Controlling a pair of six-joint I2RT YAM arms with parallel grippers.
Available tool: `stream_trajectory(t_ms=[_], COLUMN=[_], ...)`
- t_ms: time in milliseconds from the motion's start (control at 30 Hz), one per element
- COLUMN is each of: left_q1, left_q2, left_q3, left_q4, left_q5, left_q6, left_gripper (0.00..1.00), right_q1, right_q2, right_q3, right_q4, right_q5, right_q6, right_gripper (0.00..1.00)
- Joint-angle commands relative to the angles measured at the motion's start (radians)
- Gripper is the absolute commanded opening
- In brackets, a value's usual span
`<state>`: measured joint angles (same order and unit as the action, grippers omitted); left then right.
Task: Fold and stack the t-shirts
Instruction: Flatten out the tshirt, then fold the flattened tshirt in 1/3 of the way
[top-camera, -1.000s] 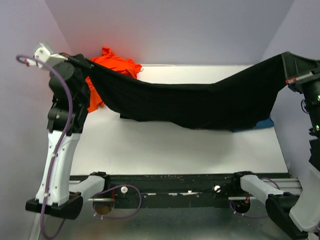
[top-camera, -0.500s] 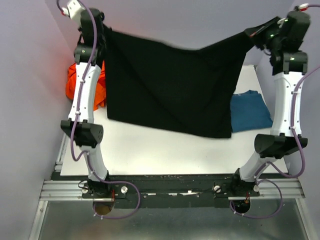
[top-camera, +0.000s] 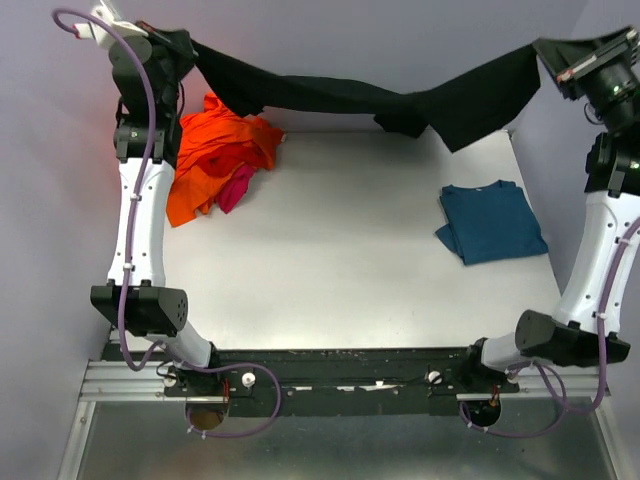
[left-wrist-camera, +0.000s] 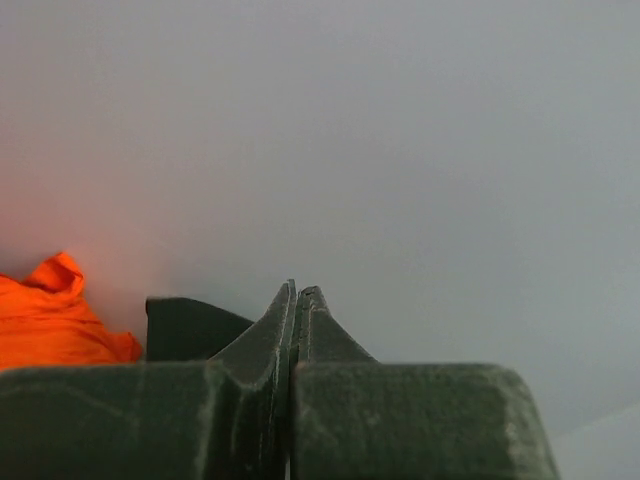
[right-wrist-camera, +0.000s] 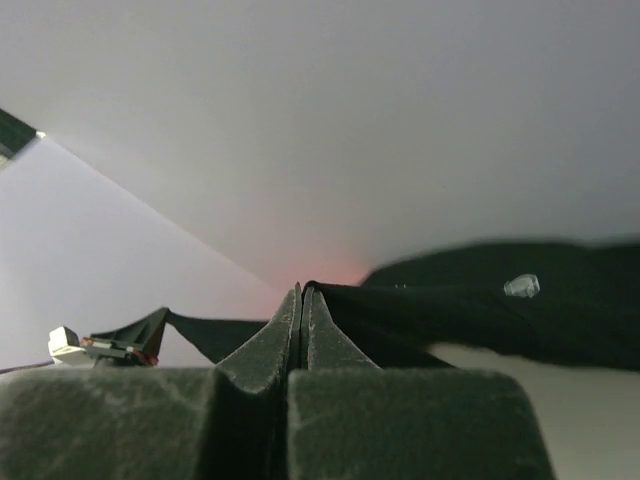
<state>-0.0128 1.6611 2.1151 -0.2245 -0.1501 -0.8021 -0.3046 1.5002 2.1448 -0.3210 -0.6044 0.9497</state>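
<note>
Both left fingers (left-wrist-camera: 265, 335) and right fingers (right-wrist-camera: 270, 340) pinch edges of the soft black cloth t-shirt (top-camera: 450, 105). Stretched above the far tabletop (top-camera: 340, 250), it can probably be laid flat.

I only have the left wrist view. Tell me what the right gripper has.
Observer: The right gripper is shut on the far end of the black shirt, high at the far right.
Operator: Name whatever lies on the right side.
Observer: A folded teal shirt lies flat on the right side of the table.
</note>
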Motion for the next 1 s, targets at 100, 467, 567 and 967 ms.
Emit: stream_trajectory(t_ms=[100,467,567,967], left_q1=[0.001,-0.01,-0.01,-0.01], left_q2=[-0.37,-1.03,-1.174,-0.997], left_q3=[-0.727,-1.493,-1.592,-1.707], left_q4=[0.243,0.015,-0.08,0.106], left_q5=[0.069,-0.028,-0.025,-0.046], left_q6=[-0.055,-0.124,-0.135,-0.155], left_gripper=[0.0,0.0,0.0,0.0], right_q1=[-0.024,0.004,0.012,0.012], right_q2=[-0.331,-0.974,-1.061,-0.783], right_q3=[-0.627,-1.267,-1.356,-1.387], right_q4=[-0.024,-0.352,-0.42,-0.25], right_q5=[-0.037,0.258,0.296,0.301], right_q6=[0.0,-0.035,-0.048,-0.114], right_gripper=[0.01,0.01,0.01,0.01])
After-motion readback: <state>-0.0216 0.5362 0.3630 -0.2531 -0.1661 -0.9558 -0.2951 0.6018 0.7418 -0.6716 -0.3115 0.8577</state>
